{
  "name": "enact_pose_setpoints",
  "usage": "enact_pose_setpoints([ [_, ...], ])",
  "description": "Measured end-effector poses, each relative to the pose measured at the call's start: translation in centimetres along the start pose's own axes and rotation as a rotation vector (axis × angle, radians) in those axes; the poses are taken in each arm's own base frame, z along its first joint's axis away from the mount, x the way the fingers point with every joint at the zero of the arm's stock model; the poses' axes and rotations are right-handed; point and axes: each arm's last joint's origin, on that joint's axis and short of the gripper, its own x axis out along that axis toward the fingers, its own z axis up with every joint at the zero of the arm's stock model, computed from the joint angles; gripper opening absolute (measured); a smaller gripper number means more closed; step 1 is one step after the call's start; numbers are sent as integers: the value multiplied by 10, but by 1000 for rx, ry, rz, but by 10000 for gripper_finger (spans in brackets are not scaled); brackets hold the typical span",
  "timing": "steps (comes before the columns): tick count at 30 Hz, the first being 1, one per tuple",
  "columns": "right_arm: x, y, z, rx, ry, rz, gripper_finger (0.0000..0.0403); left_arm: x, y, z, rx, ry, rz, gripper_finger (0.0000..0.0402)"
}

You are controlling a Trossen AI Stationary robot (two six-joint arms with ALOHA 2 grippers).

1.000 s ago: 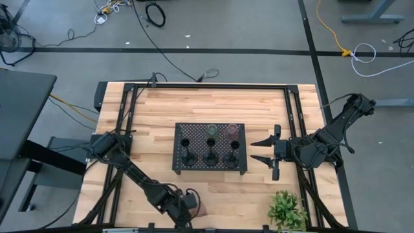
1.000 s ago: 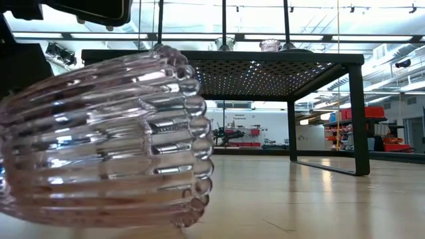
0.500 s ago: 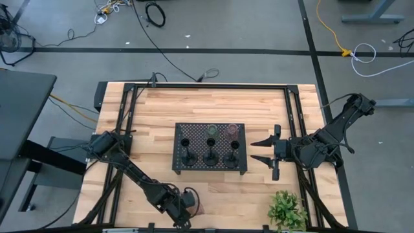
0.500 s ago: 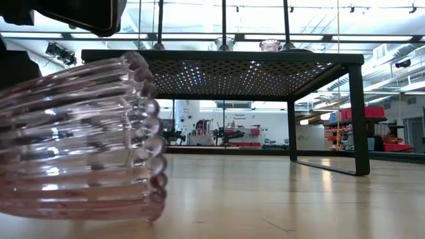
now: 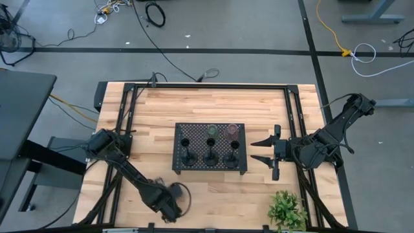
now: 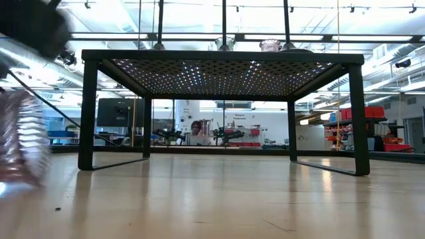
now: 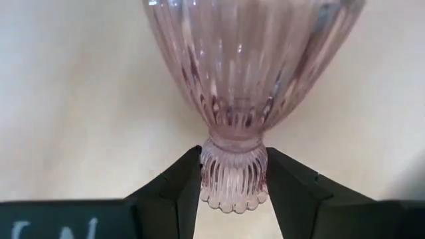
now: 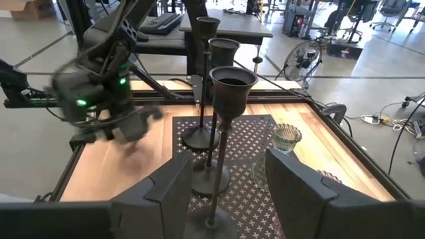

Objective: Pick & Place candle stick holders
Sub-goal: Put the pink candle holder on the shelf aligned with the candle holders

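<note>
Tray: three black holders, green glass, pink glass placed. Last pink holder: gripped at the waist by left gripper, near tabletop front edge. Right gripper: parted, empty, beside tray.

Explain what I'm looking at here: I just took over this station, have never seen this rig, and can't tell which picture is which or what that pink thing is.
It is a two-armed robot at a wooden table. The overhead picture shows the whole table, with the left arm on the picture's left. The table-level picture looks across the wood under the black perforated tray. The other two come from cameras on each wrist.

On the tray stand three black candle holders and two glass ones.

The pink thing is a third glass candle holder. The left gripper, at the table's near edge, has its fingers closed on the narrow waist. The right gripper waits open, just right of the tray. A small plant sits at the near right corner.
</note>
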Motion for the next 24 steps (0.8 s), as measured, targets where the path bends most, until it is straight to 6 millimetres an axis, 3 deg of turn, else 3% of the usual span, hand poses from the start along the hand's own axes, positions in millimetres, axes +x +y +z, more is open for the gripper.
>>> enact_pose_setpoints([
  [3, 0, 0, -1, -4, 5, -1, 192, -1, 22, -12, -41, 81, 209, 151],
  [6, 0, 0, -1, -5, 8, -2, 192, -2, 30, -19, -63, 137, 314, 139],
  [15, 0, 0, -1, -6, 9, -2, 192, -4, 33, -25, -2, 215, 335, 137],
  [24, 0, 0, -1, -6, 9, -3, 192, -17, 53, -35, 49, 325, 578, 137],
])
